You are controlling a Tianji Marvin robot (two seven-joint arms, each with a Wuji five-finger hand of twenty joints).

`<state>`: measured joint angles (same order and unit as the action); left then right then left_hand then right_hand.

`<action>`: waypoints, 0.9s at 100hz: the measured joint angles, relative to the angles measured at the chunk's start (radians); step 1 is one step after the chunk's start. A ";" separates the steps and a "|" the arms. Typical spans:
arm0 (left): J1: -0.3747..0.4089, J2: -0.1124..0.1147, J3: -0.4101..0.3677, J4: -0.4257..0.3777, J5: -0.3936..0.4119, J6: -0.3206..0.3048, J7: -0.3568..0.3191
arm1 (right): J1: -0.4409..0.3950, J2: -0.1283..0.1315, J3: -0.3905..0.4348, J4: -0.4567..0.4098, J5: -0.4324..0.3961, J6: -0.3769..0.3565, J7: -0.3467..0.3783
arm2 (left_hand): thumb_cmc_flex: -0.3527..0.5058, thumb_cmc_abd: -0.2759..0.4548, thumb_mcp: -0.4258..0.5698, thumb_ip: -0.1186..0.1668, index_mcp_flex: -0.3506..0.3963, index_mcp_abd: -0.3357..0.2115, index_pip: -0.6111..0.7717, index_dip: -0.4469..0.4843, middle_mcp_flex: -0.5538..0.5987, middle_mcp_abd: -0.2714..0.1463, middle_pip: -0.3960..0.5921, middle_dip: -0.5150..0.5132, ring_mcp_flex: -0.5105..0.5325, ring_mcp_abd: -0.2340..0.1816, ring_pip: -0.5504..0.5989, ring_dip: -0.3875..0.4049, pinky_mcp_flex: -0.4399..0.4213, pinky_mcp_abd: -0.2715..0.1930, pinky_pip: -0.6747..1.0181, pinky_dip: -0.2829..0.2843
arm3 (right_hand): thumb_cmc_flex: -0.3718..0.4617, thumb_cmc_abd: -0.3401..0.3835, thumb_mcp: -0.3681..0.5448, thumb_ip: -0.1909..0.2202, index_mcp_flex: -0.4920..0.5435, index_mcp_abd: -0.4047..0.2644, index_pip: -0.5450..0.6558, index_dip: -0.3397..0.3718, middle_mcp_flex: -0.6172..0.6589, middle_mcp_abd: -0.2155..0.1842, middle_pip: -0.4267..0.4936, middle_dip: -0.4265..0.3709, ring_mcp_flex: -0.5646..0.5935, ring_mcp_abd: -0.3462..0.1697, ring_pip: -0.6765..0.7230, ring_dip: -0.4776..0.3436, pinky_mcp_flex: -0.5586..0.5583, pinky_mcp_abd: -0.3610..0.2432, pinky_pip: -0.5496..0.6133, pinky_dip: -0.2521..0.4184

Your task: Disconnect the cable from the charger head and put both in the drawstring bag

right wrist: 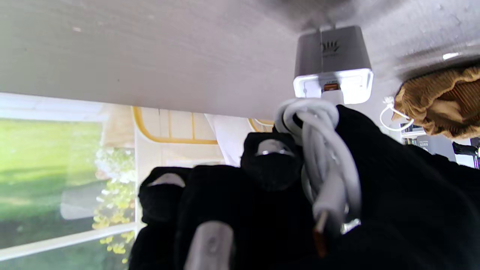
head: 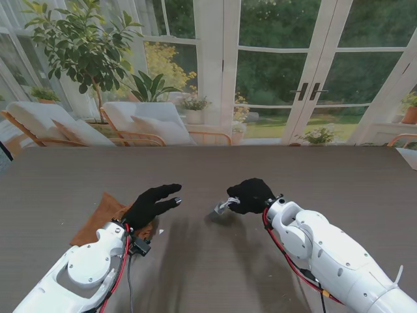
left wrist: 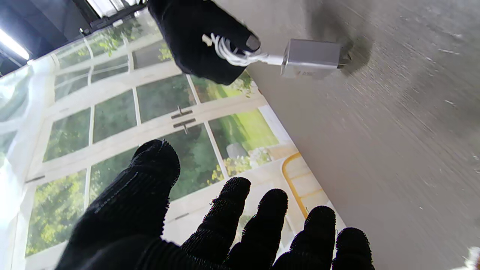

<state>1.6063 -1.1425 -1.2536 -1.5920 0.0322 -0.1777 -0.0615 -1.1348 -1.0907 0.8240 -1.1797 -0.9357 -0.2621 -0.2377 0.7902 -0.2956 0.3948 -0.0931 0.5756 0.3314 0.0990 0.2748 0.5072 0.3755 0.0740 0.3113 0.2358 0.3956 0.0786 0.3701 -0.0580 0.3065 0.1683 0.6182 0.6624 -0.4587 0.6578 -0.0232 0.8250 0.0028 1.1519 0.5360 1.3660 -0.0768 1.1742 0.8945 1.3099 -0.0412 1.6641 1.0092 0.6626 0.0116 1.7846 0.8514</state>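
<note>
My right hand (head: 251,195) is shut on a coiled white cable (right wrist: 326,157), lifted a little off the table. The cable's end is still plugged into the grey charger head (head: 223,207), which sticks out toward my left hand; the charger head (left wrist: 311,58) shows in both wrist views, its port face clearly only in the right one. My left hand (head: 151,204) hovers open, fingers spread, a short gap from the charger. The brown drawstring bag (head: 104,214) lies flat under and behind my left wrist, and the bag (right wrist: 438,105) with its white cord also shows in the right wrist view.
The dark wood-grain table (head: 215,274) stretches wide on all sides. Beyond its far edge stand lounge chairs (head: 140,124), a potted plant (head: 81,49) and glass doors (head: 306,72).
</note>
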 measured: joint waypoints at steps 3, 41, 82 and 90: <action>-0.011 0.001 0.002 0.012 -0.003 -0.013 -0.018 | -0.006 0.002 0.011 -0.010 -0.002 -0.005 0.003 | 0.000 -0.016 0.026 0.000 -0.007 -0.001 -0.001 0.000 0.000 -0.004 0.000 0.000 0.000 0.000 0.000 0.000 0.000 0.000 0.000 0.000 | 0.000 0.000 0.000 0.000 0.000 0.000 0.000 0.002 0.000 0.000 0.000 0.000 0.000 0.000 0.000 0.000 0.000 0.000 0.000 0.000; -0.178 0.018 0.107 0.171 0.014 -0.121 -0.077 | -0.077 0.018 0.121 -0.158 -0.065 -0.047 0.024 | -0.020 -0.087 0.105 0.000 -0.143 -0.085 -0.058 -0.041 -0.057 -0.092 -0.012 -0.004 -0.011 -0.065 0.000 -0.006 0.000 -0.029 0.000 0.000 | 0.000 0.000 0.000 0.000 0.000 0.000 0.000 0.013 0.000 -0.002 0.001 0.000 0.000 -0.004 0.001 0.000 0.000 -0.003 0.000 0.000; -0.327 0.010 0.236 0.317 -0.087 -0.218 -0.147 | -0.139 0.014 0.173 -0.255 -0.068 -0.053 -0.014 | -0.022 -0.138 0.132 0.000 -0.151 -0.143 -0.037 -0.050 -0.077 -0.126 -0.022 -0.012 -0.032 -0.098 -0.011 -0.012 0.000 -0.052 0.000 -0.002 | 0.000 0.000 -0.001 0.000 0.000 0.000 0.000 0.015 0.000 -0.006 0.001 0.000 0.000 -0.008 0.001 0.000 0.000 -0.011 0.000 0.000; -0.339 0.009 0.248 0.325 -0.091 -0.220 -0.159 | -0.149 0.013 0.181 -0.272 -0.066 -0.055 -0.013 | -0.032 -0.138 0.146 0.000 -0.151 -0.125 -0.033 -0.046 -0.078 -0.126 -0.022 -0.012 -0.032 -0.101 -0.011 -0.012 0.000 -0.053 0.000 -0.002 | 0.000 0.000 -0.001 0.000 0.000 0.000 0.000 0.015 0.000 -0.006 0.001 0.000 0.000 -0.008 0.001 0.008 0.000 -0.011 0.000 0.000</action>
<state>1.2670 -1.1337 -1.0051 -1.2666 -0.0586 -0.3975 -0.2205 -1.2834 -1.0772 1.0047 -1.4520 -1.0021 -0.3168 -0.2503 0.7580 -0.4337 0.5404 -0.0931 0.4250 0.2066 0.0656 0.2287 0.4290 0.2491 0.0520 0.2990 0.2038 0.2943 0.0679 0.3578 -0.0580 0.2533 0.1683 0.6167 0.6624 -0.4587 0.6567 -0.0232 0.8253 0.0025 1.1523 0.5511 1.3661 -0.0825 1.1748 0.8945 1.3099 -0.0493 1.6652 1.0170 0.6626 0.0005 1.7848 0.8514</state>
